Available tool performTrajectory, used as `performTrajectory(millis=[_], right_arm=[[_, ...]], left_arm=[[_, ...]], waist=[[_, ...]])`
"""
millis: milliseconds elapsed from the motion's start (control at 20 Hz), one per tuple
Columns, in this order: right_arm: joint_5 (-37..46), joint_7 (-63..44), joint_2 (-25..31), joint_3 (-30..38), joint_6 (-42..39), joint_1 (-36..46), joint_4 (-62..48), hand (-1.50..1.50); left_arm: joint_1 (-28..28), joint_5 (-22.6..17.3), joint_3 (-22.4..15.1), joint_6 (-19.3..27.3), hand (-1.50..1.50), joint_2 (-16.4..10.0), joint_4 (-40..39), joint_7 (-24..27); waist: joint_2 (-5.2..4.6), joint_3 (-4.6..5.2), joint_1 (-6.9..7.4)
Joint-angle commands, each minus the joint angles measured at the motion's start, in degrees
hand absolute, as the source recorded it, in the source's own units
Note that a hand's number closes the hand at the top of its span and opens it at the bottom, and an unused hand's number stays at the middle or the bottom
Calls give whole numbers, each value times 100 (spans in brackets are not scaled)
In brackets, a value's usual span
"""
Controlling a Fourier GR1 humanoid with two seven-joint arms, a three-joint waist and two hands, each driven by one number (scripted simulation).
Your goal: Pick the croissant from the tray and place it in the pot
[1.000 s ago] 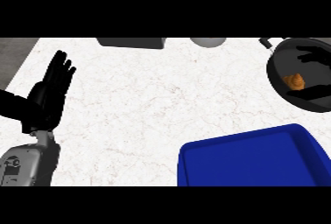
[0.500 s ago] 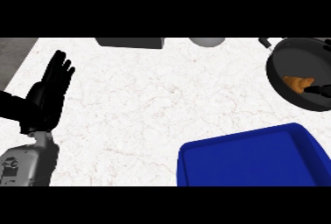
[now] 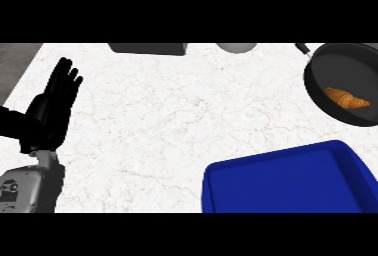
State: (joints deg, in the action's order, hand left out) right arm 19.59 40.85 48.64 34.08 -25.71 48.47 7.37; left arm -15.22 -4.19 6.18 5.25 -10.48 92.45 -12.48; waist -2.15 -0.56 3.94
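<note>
The croissant (image 3: 346,98) lies inside the black pot (image 3: 334,65) at the right edge of the worktop (image 3: 184,115), its long axis running slantwise from upper left to lower right, with nothing touching it. The left hand (image 3: 50,110) rests at the left edge, its fingers straight, close together and pointing up, holding nothing. The right hand, which one second ago was over the pot on the croissant, is gone from view, and the blue tray (image 3: 288,182) lies as before.

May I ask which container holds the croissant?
The black pot at the right edge; the croissant lies inside it, while the blue tray shows none.
</note>
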Motion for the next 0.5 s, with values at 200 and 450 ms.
performTrajectory(millis=[200, 450], right_arm=[[-106, 265, 469, 70, -913, -321, 36, -150], [-113, 288, 573, 39, -1014, -442, 149, -150]], left_arm=[[136, 93, -146, 58, 0, 116, 155, 12], [35, -23, 8, -19, 0, -6, 102, -20]], waist=[[1, -19, 14], [-8, -22, 7]])
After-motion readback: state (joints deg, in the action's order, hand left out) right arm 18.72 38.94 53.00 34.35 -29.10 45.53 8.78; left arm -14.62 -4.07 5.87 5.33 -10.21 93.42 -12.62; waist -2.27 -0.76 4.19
